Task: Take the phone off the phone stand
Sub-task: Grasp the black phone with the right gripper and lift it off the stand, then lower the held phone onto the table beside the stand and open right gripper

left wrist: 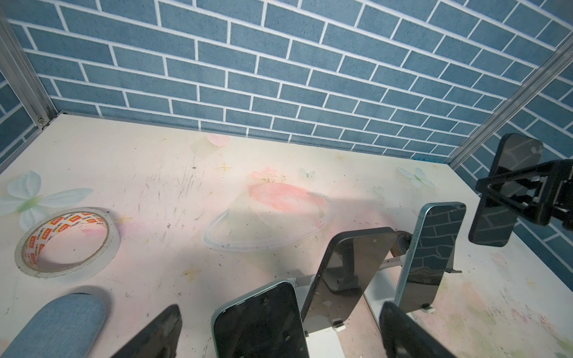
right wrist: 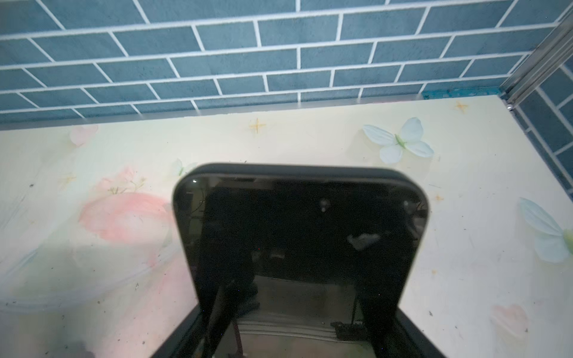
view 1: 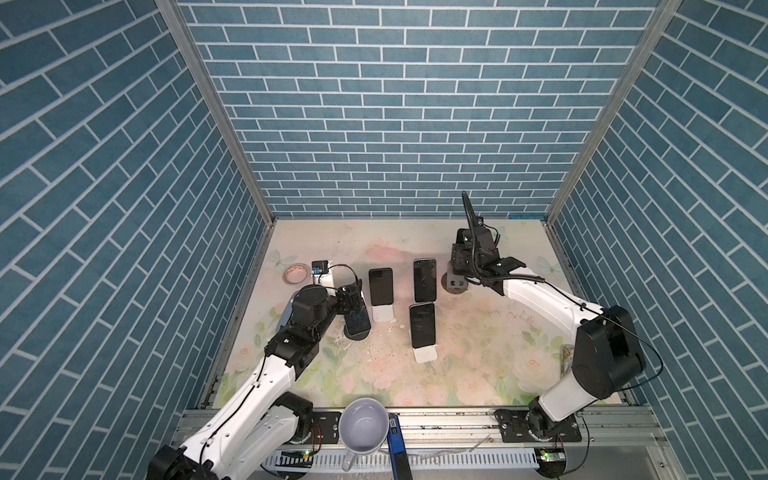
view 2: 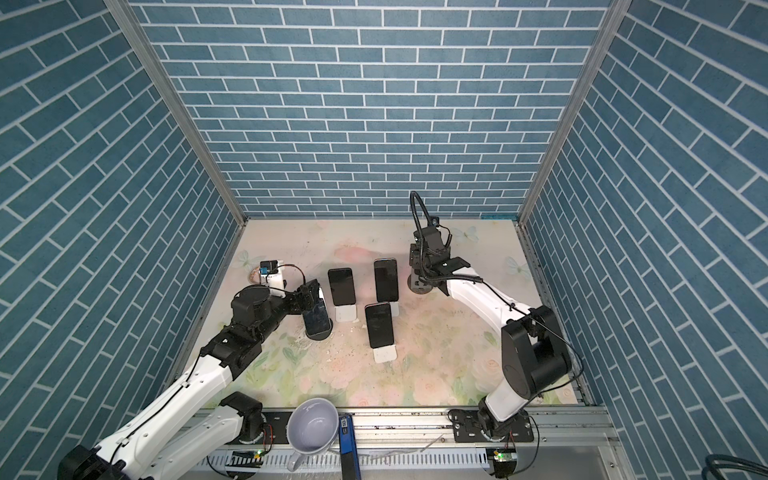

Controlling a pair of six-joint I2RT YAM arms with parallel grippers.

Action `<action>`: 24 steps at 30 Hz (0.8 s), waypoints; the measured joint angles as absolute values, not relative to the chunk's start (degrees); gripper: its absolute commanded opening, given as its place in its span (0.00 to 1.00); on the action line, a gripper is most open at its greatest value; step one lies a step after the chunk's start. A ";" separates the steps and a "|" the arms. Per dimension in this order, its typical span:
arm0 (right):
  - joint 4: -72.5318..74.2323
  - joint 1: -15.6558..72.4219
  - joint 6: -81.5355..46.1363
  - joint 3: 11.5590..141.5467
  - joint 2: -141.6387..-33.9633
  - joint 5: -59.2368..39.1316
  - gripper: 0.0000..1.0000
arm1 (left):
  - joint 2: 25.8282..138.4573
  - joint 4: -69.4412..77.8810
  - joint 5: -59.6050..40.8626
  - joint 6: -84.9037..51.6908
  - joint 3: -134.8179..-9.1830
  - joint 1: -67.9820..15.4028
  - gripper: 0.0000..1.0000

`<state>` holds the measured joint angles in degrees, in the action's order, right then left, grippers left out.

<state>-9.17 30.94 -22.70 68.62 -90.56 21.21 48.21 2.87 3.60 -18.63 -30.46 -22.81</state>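
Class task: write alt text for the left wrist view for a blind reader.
The right tool holds a phone above the floral table; three more phones stand propped nearer the camera. A tape roll lies apart.

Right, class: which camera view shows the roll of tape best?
The left wrist view: the roll of tape lies close and whole, its orange-printed core visible. Both top views show it small and distant. The right wrist view does not show it.
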 measured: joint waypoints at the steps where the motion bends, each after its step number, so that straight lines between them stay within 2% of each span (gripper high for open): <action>1: -9.23 30.85 -22.70 68.60 -89.95 21.54 0.53 | 48.21 2.87 3.53 -18.63 -30.46 -22.81 1.00; 11: -10.17 24.49 -22.74 61.39 -83.18 23.75 0.53 | 48.23 2.85 3.29 -18.61 -30.46 -22.81 1.00; 18: -11.99 20.05 -23.73 54.46 -83.15 23.88 0.54 | 48.23 3.95 0.82 -18.20 -30.06 -22.81 1.00; 24: -11.18 19.64 -23.81 53.93 -86.80 23.00 0.54 | 48.23 4.03 -0.78 -17.43 -30.06 -22.81 1.00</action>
